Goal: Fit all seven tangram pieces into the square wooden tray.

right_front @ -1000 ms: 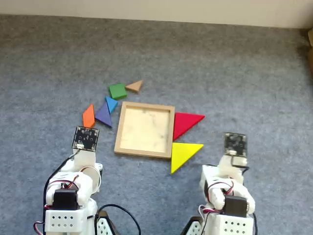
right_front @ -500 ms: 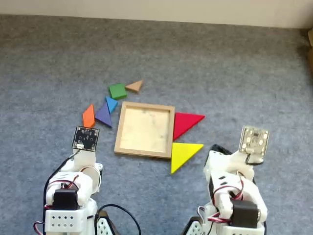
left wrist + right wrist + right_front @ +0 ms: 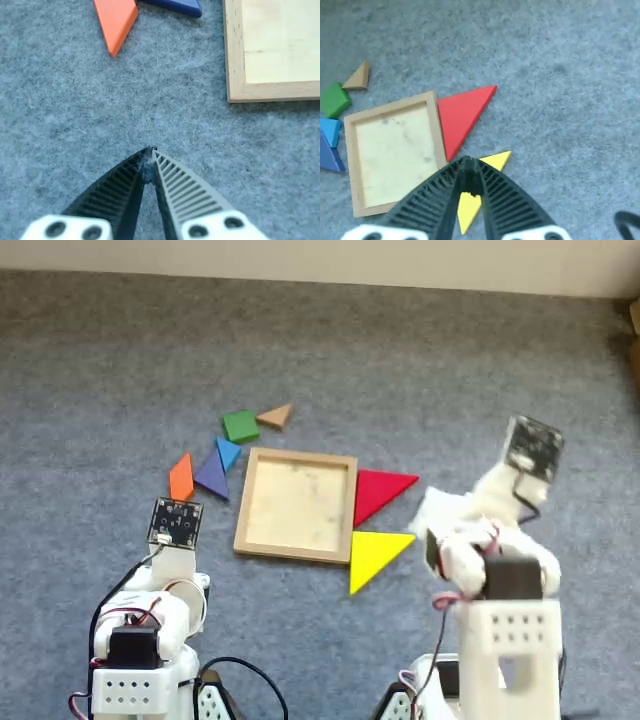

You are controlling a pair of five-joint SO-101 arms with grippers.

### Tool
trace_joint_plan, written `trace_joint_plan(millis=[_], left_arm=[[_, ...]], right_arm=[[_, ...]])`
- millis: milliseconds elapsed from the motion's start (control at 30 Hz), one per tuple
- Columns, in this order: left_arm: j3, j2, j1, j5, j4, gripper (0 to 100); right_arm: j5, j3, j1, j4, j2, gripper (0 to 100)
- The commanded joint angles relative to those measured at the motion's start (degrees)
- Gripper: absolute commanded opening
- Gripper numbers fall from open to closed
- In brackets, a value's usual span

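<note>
Possibly a robotics lab, grey felt tabletop, pale wall behind

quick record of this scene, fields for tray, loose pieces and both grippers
tray: empty, none of seven pieces in
right of tray: red triangle, yellow triangle
left of tray: orange piece, dark blue triangle, light blue triangle
far side of tray: green square, tan triangle
left gripper: fingers shut, over carpet near tray corner
right gripper: fingers shut, near yellow triangle
</note>
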State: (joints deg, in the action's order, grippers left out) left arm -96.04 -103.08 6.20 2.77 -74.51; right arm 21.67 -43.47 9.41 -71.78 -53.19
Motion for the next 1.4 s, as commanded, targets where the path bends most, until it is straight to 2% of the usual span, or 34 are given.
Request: trace_joint_plan(millis=[0, 67, 200, 267, 800, 1367], left_arm=[[-1.2, 0.1, 0.6, -0.2, -0.3, 1], [-1.2, 0.1, 0.6, -0.2, -0.3, 1], [-1.2, 0.1, 0.6, -0.2, -0.3, 1], [-1.2, 0.1, 0.6, -0.2, -0.3, 1], [-1.2, 0.1, 0.6, -0.2, -0.3, 1], [-1.2, 0.1, 0.6, -0.2, -0.3, 1]], right_arm=[[3.8, 6.6, 5.7, 0.2, 8.7, 2.2], [6.0, 9.2, 8.0, 0.2, 13.3, 8.9], [13.5, 13.9, 10.8, 0.3, 22.6, 28.5], [16.3, 17.4, 11.7, 0.3, 27.3, 33.0], [26.2, 43.8, 12.4, 0.3, 59.6, 33.4], [26.5, 57.6, 10.6, 2.4, 79.5, 33.5]])
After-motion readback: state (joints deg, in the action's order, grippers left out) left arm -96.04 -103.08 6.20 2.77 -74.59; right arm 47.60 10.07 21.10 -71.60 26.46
